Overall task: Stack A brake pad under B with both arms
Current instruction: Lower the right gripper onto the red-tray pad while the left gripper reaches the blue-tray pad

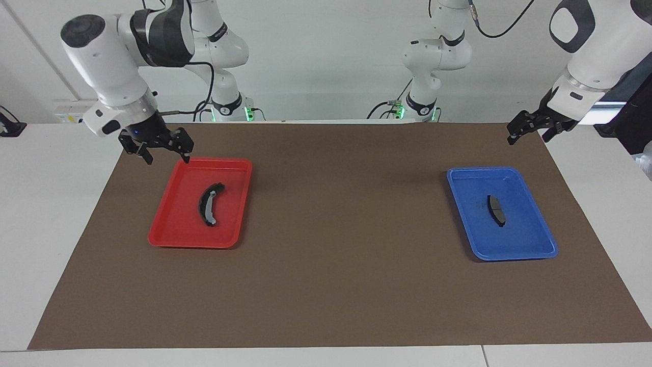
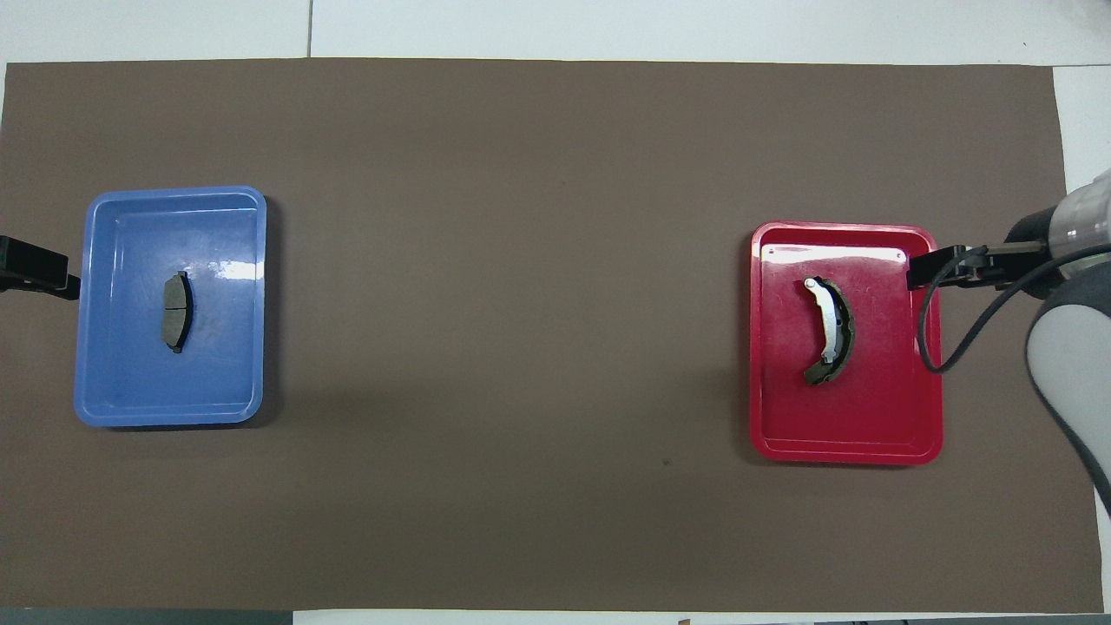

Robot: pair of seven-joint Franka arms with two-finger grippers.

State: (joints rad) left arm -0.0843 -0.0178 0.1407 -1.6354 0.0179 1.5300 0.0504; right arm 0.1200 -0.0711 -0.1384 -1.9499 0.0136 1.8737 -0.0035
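The small A brake pad (image 1: 496, 209) lies in the blue tray (image 1: 540, 252) at the left arm's end of the table (image 1: 346, 285). The long curved B (image 1: 209, 203) lies in the red tray (image 1: 168, 239) at the right arm's end. The right hand (image 1: 163, 153) hangs wide open over the red tray's rim. The left hand (image 1: 527, 133) is open too, up by the blue tray. The pads are thin and flat, so a hand could slip off one or bump a tray.

The blue tray (image 2: 104, 260) and the red tray (image 2: 920, 417) look like glossy, smooth plastic that catches the ceiling light. The brown mat (image 2: 521, 347) is matt and flat, like paper or felt, over a white tabletop (image 1: 51, 204). A brake pad (image 2: 177, 311) looks dull and grainy. B (image 2: 831, 332) carries a bright metal strip.
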